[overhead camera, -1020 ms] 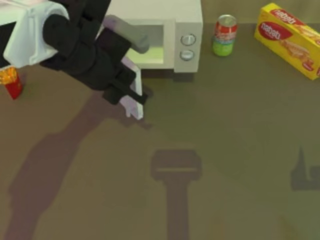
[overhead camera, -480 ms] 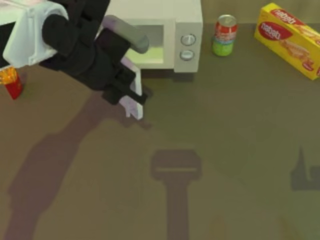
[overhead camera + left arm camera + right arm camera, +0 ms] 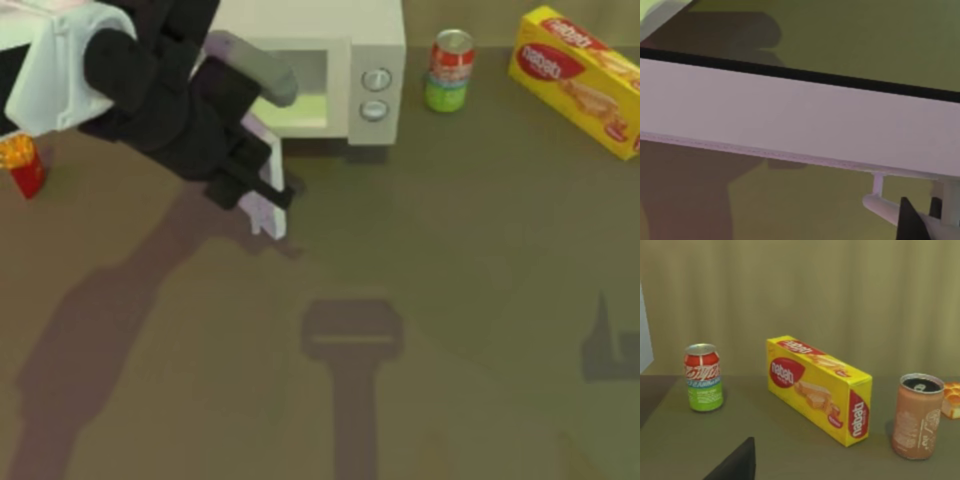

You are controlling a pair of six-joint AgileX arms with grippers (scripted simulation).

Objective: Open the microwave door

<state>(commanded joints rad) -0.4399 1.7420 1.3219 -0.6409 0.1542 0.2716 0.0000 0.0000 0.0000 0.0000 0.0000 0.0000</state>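
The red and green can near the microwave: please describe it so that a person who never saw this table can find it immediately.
Start at the off-white microwave at the table's far edge. Just to the right of its two round knobs stands the can, upright, with the yellow biscuit box further right. Its red upper half, green lower half and closed silver top set it apart from the brownish opened can.

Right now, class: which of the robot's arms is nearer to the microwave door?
Left. The left gripper is at the handle edge of the swung-open microwave door. The right arm is outside the top view, its wrist camera facing the yellow box.
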